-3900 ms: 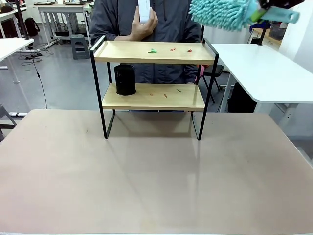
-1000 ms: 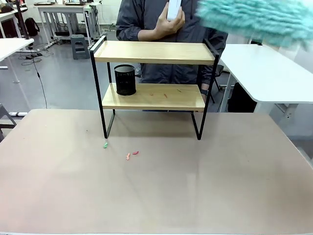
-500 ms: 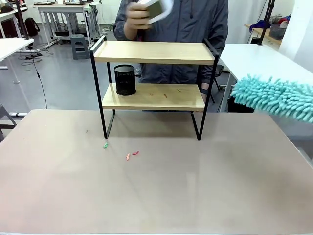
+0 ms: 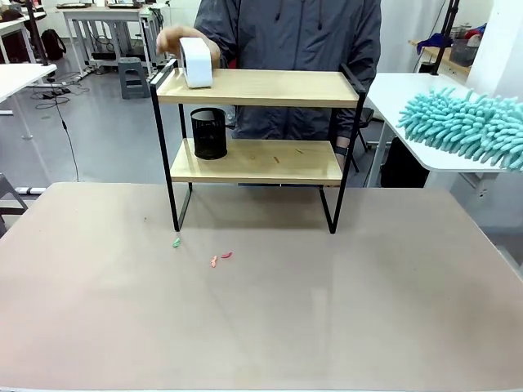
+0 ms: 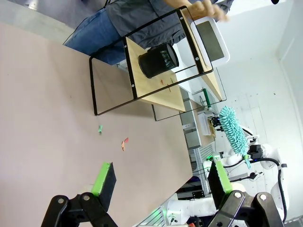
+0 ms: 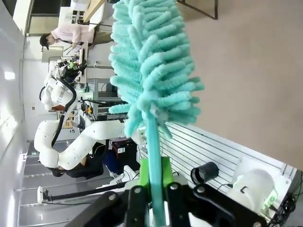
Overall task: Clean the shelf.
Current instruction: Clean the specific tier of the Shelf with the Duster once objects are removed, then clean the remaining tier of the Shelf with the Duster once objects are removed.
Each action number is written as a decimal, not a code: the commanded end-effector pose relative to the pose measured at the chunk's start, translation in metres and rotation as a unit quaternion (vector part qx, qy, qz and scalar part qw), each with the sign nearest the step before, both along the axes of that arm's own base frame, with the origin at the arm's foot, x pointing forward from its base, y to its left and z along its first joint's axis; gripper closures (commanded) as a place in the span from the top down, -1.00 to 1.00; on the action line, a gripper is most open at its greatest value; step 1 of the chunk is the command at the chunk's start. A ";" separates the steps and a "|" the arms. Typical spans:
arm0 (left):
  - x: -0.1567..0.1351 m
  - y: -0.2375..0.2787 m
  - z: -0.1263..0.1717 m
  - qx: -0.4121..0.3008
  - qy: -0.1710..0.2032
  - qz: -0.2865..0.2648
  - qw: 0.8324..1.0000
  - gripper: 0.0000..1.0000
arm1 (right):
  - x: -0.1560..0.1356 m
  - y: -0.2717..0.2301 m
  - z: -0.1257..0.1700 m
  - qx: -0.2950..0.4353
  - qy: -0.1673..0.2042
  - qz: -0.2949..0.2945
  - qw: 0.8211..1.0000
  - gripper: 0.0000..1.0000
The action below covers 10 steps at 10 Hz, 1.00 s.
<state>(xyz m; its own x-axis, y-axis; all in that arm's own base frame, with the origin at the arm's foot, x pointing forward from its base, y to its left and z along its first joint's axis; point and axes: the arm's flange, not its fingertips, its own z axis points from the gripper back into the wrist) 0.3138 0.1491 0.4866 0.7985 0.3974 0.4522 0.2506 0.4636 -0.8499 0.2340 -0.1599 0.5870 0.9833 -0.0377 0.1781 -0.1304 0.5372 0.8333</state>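
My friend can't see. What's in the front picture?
A person's hand holds a white gadget on the top board of the shelf. A black mesh cup stands on the lower board, a fluffy teal duster hangs at the right, and tiny scraps lie on the table.

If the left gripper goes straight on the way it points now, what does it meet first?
The left gripper would probably meet the shelf; depth is unclear.

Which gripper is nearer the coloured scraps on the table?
Left. The left gripper hangs open over the table with the scraps just ahead; the right gripper, shut on the duster, is raised at the table's right side.
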 end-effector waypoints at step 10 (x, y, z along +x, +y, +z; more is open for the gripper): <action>0.001 -0.001 0.000 -0.006 -0.015 -0.001 1.000 1.00 | 0.001 0.001 -0.001 0.012 -0.009 0.005 1.000 -0.75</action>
